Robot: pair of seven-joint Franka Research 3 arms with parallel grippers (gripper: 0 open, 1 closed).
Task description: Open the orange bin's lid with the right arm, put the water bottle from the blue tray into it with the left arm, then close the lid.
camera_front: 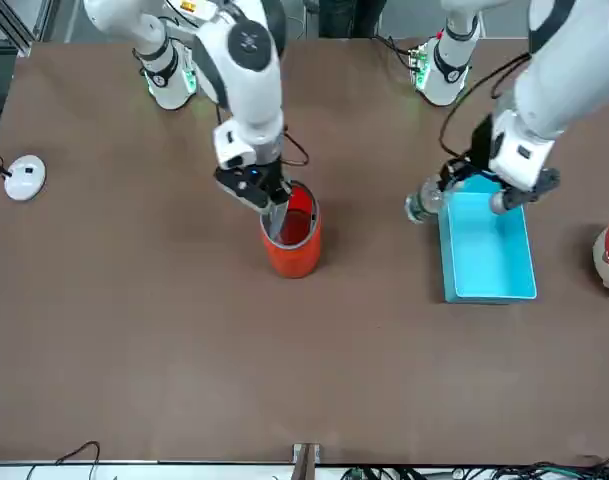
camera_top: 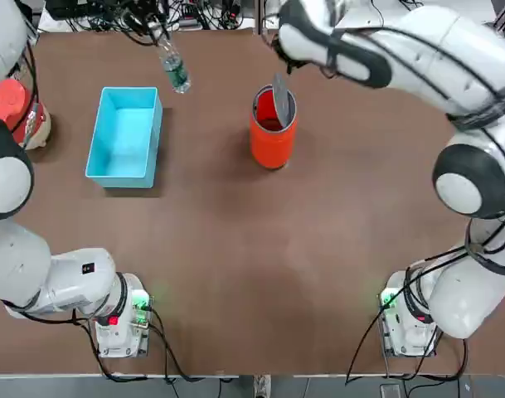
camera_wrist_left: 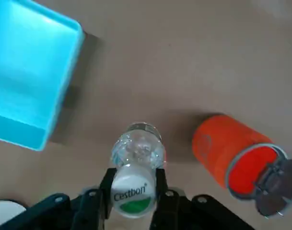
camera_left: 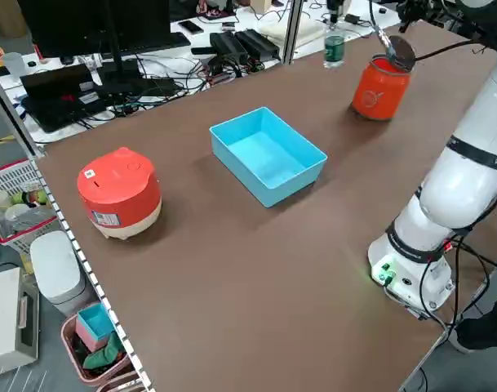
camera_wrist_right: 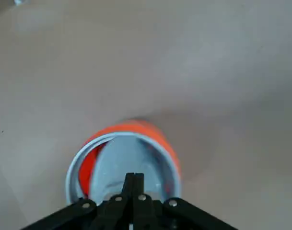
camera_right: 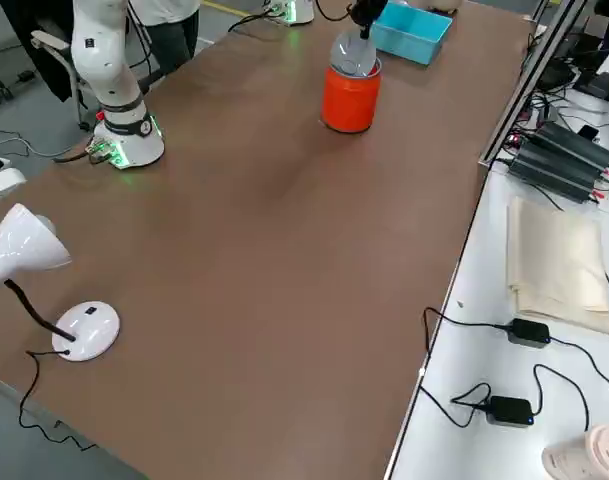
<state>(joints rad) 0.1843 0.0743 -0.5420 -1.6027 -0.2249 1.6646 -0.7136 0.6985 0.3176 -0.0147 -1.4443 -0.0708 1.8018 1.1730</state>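
Bin (camera_top: 273,137) stands open on the tabletop (camera_top: 235,249), its lid (camera_top: 280,101) tipped up and nothing visible inside. The right hand (camera_wrist_right: 134,175) is closed beside the lid; the left hand (camera_wrist_left: 134,179) grips the water bottle (camera_wrist_left: 137,148) outside the bare blue tray (camera_top: 124,137).

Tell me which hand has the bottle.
The left gripper, up beside the blue tray, holds the bottle; the right gripper, at the orange bin, is empty.
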